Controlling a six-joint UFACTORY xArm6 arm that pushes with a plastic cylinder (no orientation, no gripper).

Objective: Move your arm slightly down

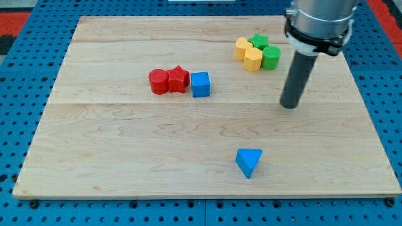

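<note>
Resting my tip [289,105] on bare board [125,163], touching nothing, just below-right of the green cylinder [271,58].

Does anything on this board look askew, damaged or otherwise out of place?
Nothing stands out. The red cylinder, red star and blue cube sit in a row; the yellow and green blocks cluster at the view's top right; the blue triangle lies alone. My tip touches none.
</note>
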